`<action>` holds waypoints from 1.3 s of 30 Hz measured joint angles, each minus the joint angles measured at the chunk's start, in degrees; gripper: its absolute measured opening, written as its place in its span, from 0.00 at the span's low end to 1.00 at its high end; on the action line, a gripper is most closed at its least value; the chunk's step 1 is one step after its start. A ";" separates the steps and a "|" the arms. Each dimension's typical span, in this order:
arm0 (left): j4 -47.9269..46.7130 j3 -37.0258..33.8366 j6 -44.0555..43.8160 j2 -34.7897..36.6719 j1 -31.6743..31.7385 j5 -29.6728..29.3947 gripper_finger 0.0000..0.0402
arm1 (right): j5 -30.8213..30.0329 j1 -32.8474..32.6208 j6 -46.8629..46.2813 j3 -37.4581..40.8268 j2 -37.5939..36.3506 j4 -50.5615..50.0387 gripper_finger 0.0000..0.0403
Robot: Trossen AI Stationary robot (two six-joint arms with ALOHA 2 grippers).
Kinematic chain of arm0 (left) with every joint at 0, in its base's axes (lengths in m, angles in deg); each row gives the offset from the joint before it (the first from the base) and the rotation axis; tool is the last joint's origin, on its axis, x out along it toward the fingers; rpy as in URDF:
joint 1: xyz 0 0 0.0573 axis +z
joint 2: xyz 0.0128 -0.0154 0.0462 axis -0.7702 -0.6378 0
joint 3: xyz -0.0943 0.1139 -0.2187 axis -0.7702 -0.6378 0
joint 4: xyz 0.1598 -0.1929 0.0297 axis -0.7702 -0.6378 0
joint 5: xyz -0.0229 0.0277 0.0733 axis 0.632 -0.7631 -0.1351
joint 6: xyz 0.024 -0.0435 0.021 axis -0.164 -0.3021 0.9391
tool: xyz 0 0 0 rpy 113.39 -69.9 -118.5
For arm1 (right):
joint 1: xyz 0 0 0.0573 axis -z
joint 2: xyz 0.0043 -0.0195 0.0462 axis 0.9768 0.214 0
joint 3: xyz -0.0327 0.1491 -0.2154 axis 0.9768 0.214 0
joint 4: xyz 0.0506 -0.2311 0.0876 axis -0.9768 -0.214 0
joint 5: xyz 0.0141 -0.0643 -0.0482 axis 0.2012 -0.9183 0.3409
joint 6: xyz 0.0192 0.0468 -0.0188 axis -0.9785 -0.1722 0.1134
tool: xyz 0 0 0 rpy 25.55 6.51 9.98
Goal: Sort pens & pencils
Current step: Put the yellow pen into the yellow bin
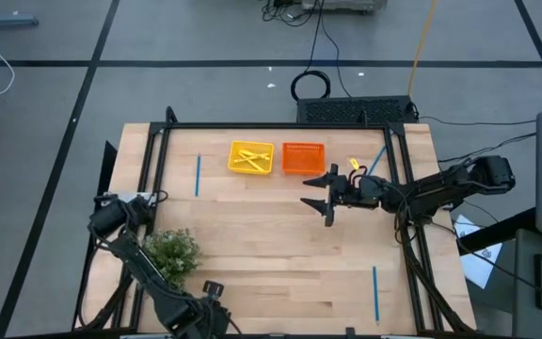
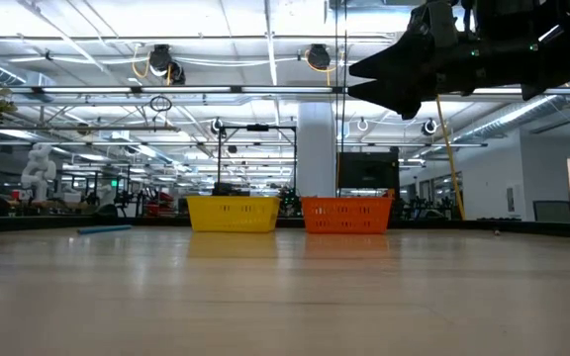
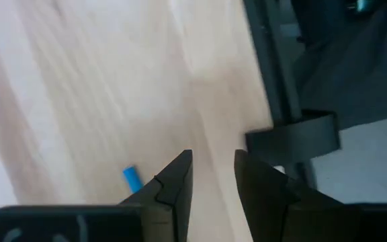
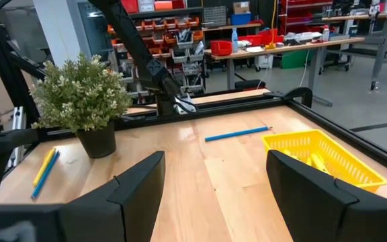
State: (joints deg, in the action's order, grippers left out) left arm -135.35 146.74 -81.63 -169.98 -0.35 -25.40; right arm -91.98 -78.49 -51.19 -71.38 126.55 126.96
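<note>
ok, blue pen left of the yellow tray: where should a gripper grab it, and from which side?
Mid-length, from straight above. The blue pen lies flat and alone on the table, running front to back, clear of the yellow tray. Set the fingers across its thin shaft, one each side. The open right gripper is probably nearer.

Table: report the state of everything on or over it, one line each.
Right hand: open, empty, raised.
Left hand: open, empty.
Yellow tray: holds yellow pencils.
Orange tray: looks empty.
Blue pens: lying loose, outside trays.
Plant: upright.
</note>
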 joint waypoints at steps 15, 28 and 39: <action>1.37 -6.01 -13.63 0.04 1.42 12.16 0.29 | 0.00 0.00 -0.02 0.00 0.00 -0.07 0.62; -5.22 -6.27 -18.65 0.04 -1.94 14.02 0.29 | 0.00 0.00 -0.02 0.00 0.00 -0.09 0.62; -7.19 -5.12 -18.71 1.79 -3.06 10.49 0.29 | 0.00 -0.01 -0.02 0.02 0.00 -0.24 0.62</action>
State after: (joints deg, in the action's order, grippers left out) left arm -142.54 141.62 -100.34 -168.19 -3.41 -14.91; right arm -91.98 -78.50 -51.21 -71.36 126.55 126.71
